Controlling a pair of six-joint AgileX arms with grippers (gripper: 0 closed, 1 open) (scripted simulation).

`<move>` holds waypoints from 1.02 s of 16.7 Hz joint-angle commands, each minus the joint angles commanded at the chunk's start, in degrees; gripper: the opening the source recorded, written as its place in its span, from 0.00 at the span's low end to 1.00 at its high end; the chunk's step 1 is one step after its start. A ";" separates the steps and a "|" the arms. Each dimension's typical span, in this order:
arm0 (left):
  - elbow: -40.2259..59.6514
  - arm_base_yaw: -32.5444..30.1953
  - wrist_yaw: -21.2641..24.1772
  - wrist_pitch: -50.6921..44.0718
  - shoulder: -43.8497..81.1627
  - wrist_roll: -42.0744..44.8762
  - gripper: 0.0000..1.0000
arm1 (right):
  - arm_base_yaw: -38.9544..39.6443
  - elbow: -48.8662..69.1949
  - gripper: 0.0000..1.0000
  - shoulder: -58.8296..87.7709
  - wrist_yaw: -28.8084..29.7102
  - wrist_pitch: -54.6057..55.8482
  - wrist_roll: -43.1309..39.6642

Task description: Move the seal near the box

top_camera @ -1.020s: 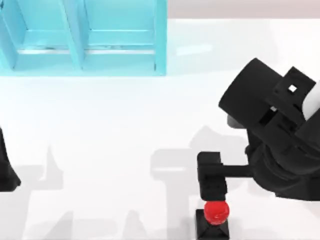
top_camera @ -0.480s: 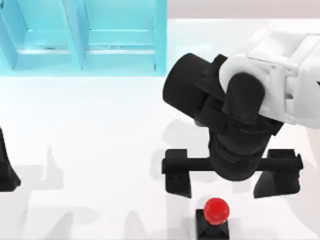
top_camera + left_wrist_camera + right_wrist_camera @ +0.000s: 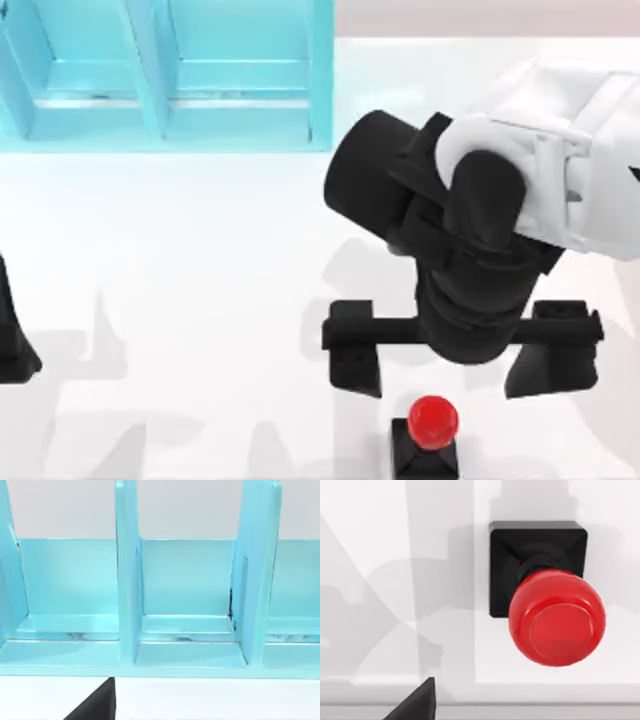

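Right gripper: we are holding it over the table's near right part, jaws spread wide, one finger to the left and the other at the right, nothing between them. It is hovering just short of the seal, not around it.

Seal: red round knob on a black square base, standing upright on the white table at the near edge of the top view, clear of both fingers. In the right wrist view the seal is sitting off to one side rather than centred.

Box: pale blue, with compartments, at the far left, well apart from the seal.

Left gripper: we are keeping it parked at the left edge; we cannot tell its opening.

Risk: as we judge it, closing off-centre could be tipping the seal or slipping off the glossy knob.
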 joint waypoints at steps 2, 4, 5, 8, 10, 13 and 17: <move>0.00 0.00 0.00 0.00 0.00 0.00 1.00 | 0.04 -2.27 1.00 0.68 -0.01 2.88 0.02; 0.00 0.00 0.00 0.00 0.00 0.00 1.00 | 0.08 -5.44 1.00 1.68 -0.01 7.14 0.09; 0.00 0.00 0.00 0.00 0.00 0.00 1.00 | 0.12 -7.25 1.00 2.26 -0.01 9.53 0.13; 0.00 0.00 0.00 0.00 0.00 0.00 1.00 | 0.23 -12.59 1.00 4.00 0.00 16.81 0.27; 0.00 0.00 0.00 0.00 0.00 0.00 1.00 | 0.29 -15.27 1.00 4.88 0.00 20.29 0.35; 0.00 0.00 0.00 0.00 0.00 0.00 1.00 | 0.33 -16.28 1.00 5.26 0.00 21.54 0.39; 0.00 0.00 0.00 0.00 0.00 0.00 1.00 | 0.33 -16.28 0.85 5.26 0.00 21.54 0.39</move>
